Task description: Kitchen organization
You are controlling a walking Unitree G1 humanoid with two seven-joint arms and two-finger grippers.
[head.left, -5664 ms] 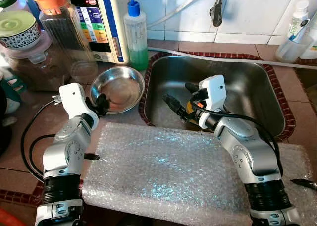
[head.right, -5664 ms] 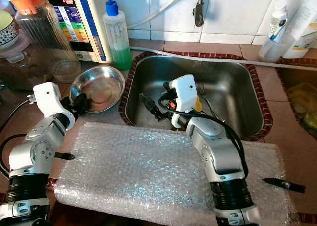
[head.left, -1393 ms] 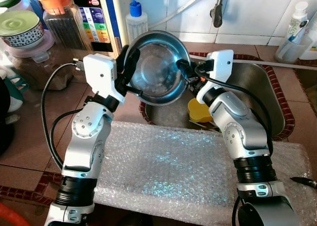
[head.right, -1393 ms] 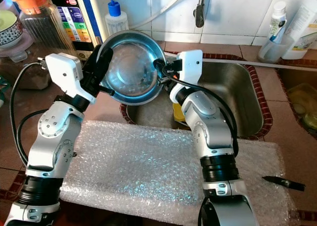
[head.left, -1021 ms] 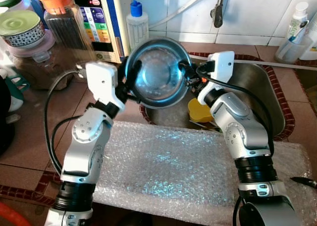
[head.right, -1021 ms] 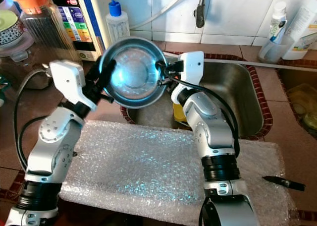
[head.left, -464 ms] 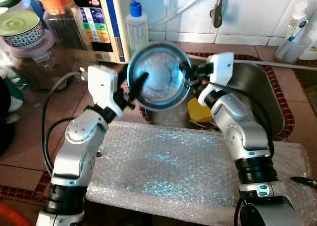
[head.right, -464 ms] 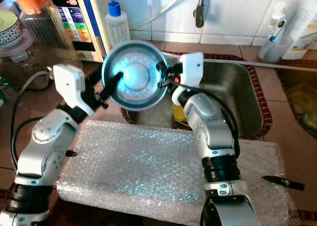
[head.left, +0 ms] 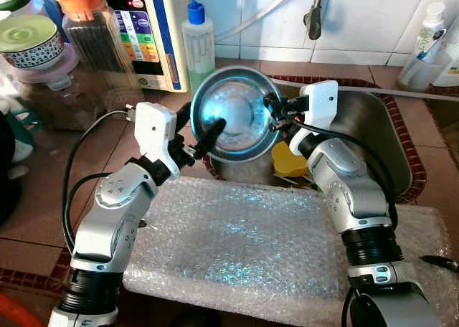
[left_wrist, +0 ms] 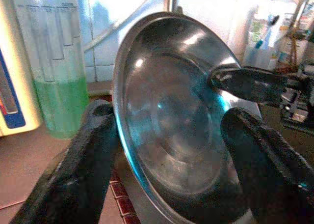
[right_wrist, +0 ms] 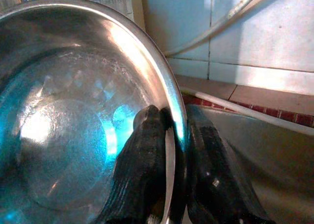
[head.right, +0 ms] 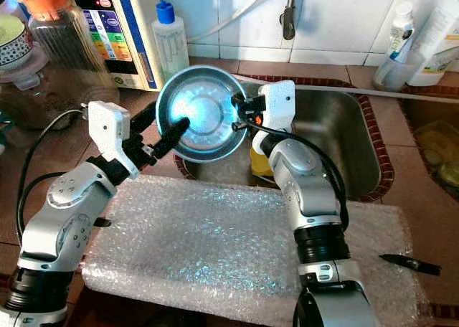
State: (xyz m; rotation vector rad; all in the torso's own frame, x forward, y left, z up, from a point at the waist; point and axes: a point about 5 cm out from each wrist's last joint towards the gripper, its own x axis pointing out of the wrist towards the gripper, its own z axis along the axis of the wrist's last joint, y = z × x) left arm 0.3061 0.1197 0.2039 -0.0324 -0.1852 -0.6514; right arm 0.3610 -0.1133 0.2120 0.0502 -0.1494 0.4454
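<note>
Right wrist view: bowl pinched by the rim

The right end effector (right_wrist: 171, 175) is clenched on the rim of the steel bowl (head.left: 233, 119), held tilted above the sink (head.left: 373, 126) edge. The left end effector (head.left: 197, 130) is spread apart, straddling the bowl's opposite rim.

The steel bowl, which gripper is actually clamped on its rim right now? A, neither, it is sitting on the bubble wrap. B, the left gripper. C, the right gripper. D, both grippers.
C: the right gripper has one black finger inside and one outside the steel bowl rim, pinching it, while the left gripper has its fingers spread wide to either side of the bowl, which is held up at the edge of the sink.
</note>
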